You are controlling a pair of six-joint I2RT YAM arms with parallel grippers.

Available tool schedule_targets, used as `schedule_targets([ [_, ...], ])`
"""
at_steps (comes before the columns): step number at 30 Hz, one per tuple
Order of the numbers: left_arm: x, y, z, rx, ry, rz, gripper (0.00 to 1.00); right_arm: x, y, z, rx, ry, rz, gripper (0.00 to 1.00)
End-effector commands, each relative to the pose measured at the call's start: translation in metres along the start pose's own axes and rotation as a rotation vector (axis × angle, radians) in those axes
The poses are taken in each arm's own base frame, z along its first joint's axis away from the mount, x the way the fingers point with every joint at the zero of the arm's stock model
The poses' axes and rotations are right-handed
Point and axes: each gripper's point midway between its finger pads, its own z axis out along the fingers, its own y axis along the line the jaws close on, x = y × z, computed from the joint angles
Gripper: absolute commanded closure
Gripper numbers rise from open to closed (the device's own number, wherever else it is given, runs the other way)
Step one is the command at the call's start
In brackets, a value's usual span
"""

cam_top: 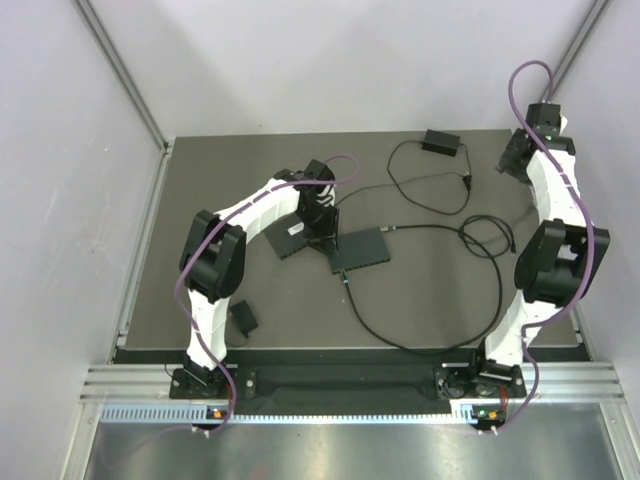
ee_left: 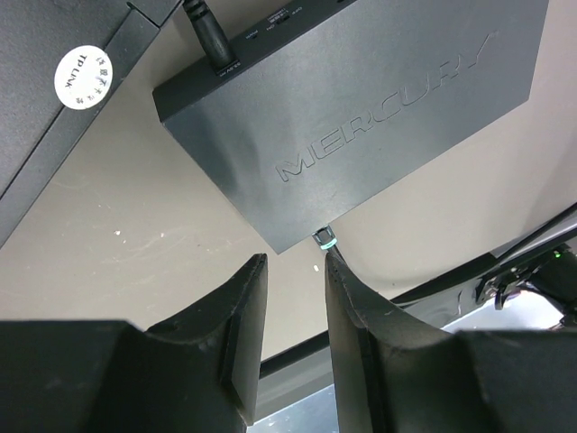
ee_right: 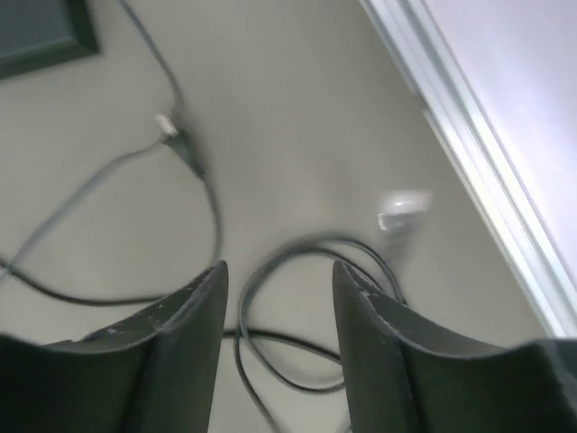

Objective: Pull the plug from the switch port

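The black Mercury switch (ee_left: 361, 117) (cam_top: 362, 250) lies flat on the table. A plug (ee_left: 325, 239) with a green-lit collar sits in a port at its near corner, and its black cable runs off past my right finger. My left gripper (ee_left: 293, 262) (cam_top: 325, 215) is open just short of that corner, the plug touching or nearly touching the right fingertip (ee_left: 335, 271), nothing between the jaws. My right gripper (ee_right: 279, 271) (cam_top: 515, 155) hangs open at the far right over loops of black cable (ee_right: 297, 316), holding nothing.
A second black box (cam_top: 293, 235) (ee_left: 54, 99) with a round white sticker lies left of the switch. A barrel plug (ee_left: 207, 32) enters the switch's labelled side. A power adapter (cam_top: 440, 141) lies at the back. A small pale connector (ee_right: 403, 207), blurred, lies near the right rail (ee_right: 478, 153).
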Motion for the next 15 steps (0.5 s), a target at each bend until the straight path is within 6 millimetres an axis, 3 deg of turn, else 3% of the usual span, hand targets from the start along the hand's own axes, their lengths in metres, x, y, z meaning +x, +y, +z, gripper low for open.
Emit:
schedule_targets([
  [1,-0.004,-0.01,-0.018,0.034,-0.043,0.002,0.63,0.004,-0.017,-0.017,0.101,0.005,-0.02,0.48],
  [4,-0.003,-0.011,-0.016,0.047,-0.035,-0.008,0.63,0.018,-0.014,-0.027,0.088,0.046,-0.021,0.44],
  [7,-0.003,-0.013,-0.015,0.058,-0.032,-0.022,0.63,0.02,0.005,-0.044,-0.008,0.012,-0.025,0.43],
  [9,-0.004,-0.017,-0.013,0.073,-0.029,-0.03,0.63,0.022,0.029,-0.061,-0.087,-0.012,-0.055,0.38],
  [12,-0.004,-0.022,-0.014,0.099,-0.03,-0.047,0.63,0.045,0.078,-0.082,-0.289,0.03,-0.114,0.39],
  [14,-0.006,-0.024,-0.013,0.113,-0.036,-0.061,0.63,0.075,0.125,-0.105,-0.512,0.114,-0.161,0.39],
  [15,-0.005,-0.026,-0.012,0.124,-0.032,-0.066,0.63,0.098,0.135,-0.106,-0.573,0.177,-0.169,0.41],
])
